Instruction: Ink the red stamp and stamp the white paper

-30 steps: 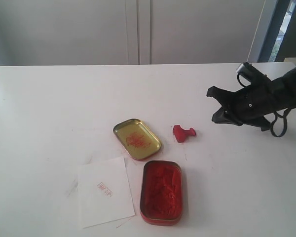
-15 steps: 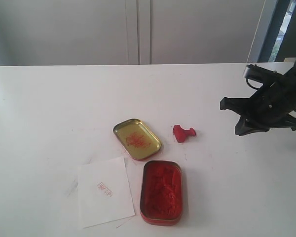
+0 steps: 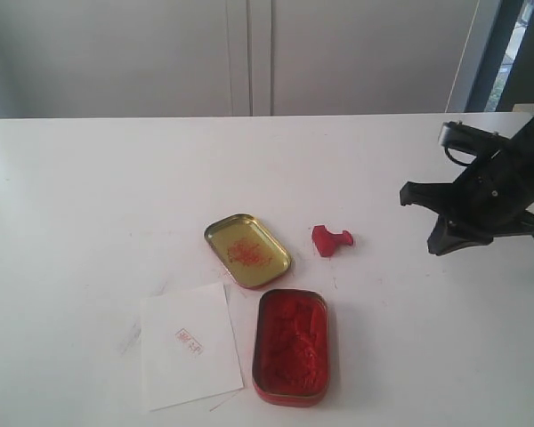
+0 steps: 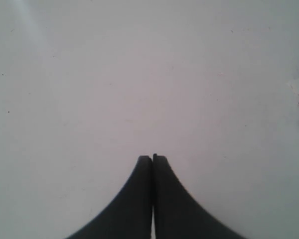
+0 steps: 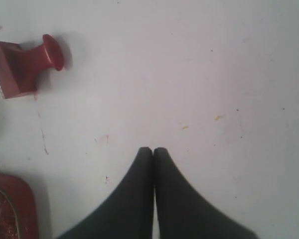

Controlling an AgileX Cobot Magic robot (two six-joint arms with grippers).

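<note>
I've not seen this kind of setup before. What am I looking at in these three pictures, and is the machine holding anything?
This is a robot with two arms, each ending in a two-finger gripper. The wide picture is from a camera off the arms, looking across a white table; only the right arm shows there. The other two come from cameras on the wrists, each looking past its own gripper. The left gripper is shut over bare table. The right gripper is shut too, apart from the red stamp, which lies on its side. Also on the table: an open tin of red ink, a gold lid with red smears, and white paper bearing a small red print. Nothing is held.
</note>
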